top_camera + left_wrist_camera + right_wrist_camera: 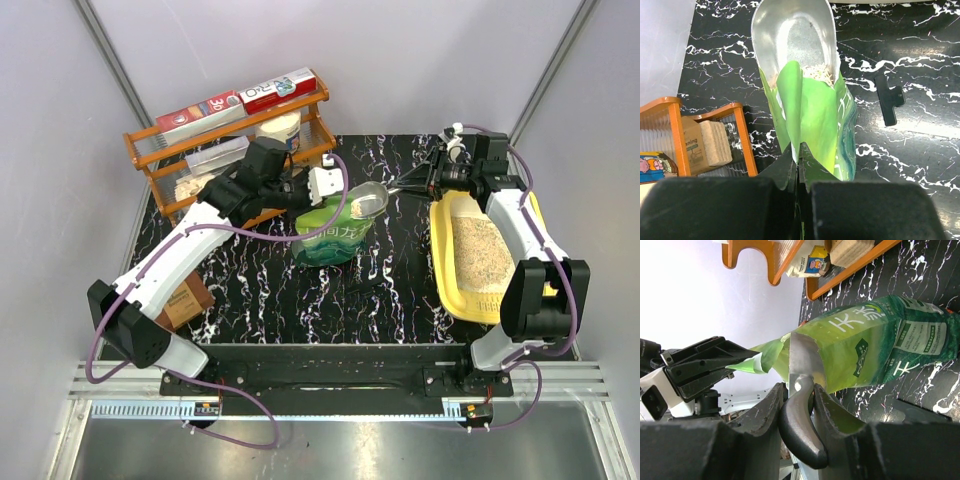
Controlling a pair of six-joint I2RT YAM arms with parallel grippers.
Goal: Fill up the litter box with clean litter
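The yellow litter box [441, 268] lies at the right of the table, with pale clean litter [482, 255] spread inside it. A green pouch [335, 235] stands mid-table, and my left gripper [800, 150] is shut on its upper edge, holding the mouth up. A metal scoop [792, 35] reaches into the pouch's [815, 115] mouth, with beige granules [817, 74] at its inner end. My right gripper [799, 387] is shut on the scoop's silver handle [800, 430]. It hovers over the tabletop between the pouch and the box.
An orange wire rack [200, 150] with boxes and packets stands at the back left, close behind the left arm. A black clip [888, 98] lies on the marbled tabletop near the pouch. A brown box [185, 300] sits at the table's left edge.
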